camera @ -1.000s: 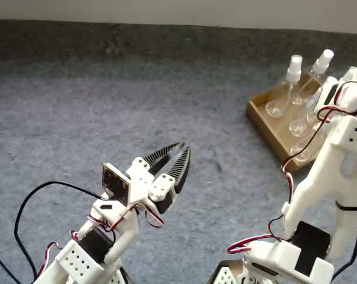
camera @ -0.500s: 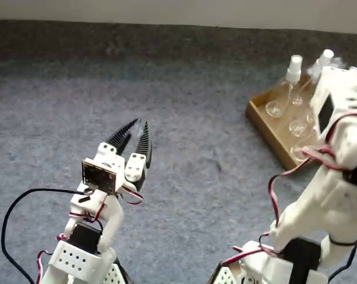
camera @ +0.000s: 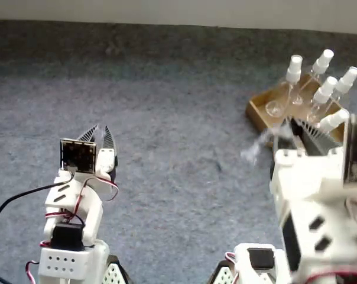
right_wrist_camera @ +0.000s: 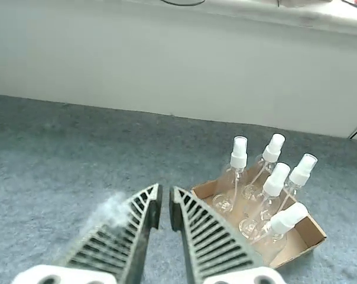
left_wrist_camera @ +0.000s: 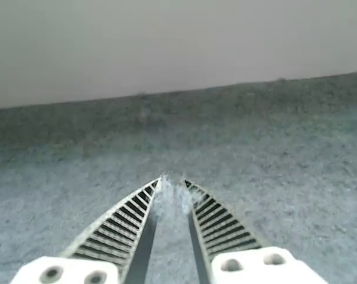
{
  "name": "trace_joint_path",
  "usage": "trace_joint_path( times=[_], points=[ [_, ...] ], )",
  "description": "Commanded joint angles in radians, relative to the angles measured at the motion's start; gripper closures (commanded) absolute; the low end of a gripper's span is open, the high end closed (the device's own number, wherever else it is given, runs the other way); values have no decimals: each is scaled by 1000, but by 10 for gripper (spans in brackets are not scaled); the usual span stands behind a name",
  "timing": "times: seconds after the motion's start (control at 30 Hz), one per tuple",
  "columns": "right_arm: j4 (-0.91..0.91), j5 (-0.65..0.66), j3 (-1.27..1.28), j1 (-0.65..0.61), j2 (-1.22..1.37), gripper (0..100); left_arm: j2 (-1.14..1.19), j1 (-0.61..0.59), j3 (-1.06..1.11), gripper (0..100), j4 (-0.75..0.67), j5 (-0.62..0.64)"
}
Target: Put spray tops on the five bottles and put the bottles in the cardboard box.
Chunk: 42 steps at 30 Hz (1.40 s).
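Several clear bottles with white spray tops [camera: 325, 90] stand together in the shallow cardboard box [camera: 255, 115] at the far right of the grey carpet. In the right wrist view the same bottles [right_wrist_camera: 277, 177] fill the box [right_wrist_camera: 205, 189], a short way beyond my right gripper [right_wrist_camera: 165, 198]. Its fingers are shut with nothing between them. In the high view my right gripper [camera: 292, 124] is raised just in front of the box. My left gripper [camera: 101, 130] is at the front left, far from the box, shut and holding nothing [left_wrist_camera: 172, 180].
Grey carpet [camera: 184, 106] covers the whole table up to a pale wall [right_wrist_camera: 166, 65] at the back. Cables trail from both arm bases at the front edge. Open carpet lies between the two arms and to the left of the box.
My left gripper swung left and moved slightly away from the front edge. My right arm rose and swung left, so the bottles now stand uncovered.
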Motion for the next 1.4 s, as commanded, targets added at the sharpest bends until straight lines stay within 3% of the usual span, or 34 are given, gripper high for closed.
trace_joint_path(
  times=[0.0,0.27,0.57,0.77,1.1,1.37],
  points=[
    [12,2,84,-38,-107,993,-15,-12,-108,993,127,-11],
    [-25,8,248,-64,-315,993,-217,-5,-236,993,327,-11],
    [-147,8,504,-64,-549,993,-183,-7,-300,992,427,-11],
    [-209,9,665,-62,-680,993,-183,-12,-200,992,525,-11],
    [-288,9,901,-62,-776,993,-183,-13,27,992,523,-12],
    [-283,9,946,-62,-812,993,-183,-15,128,993,528,-12]
  ],
)
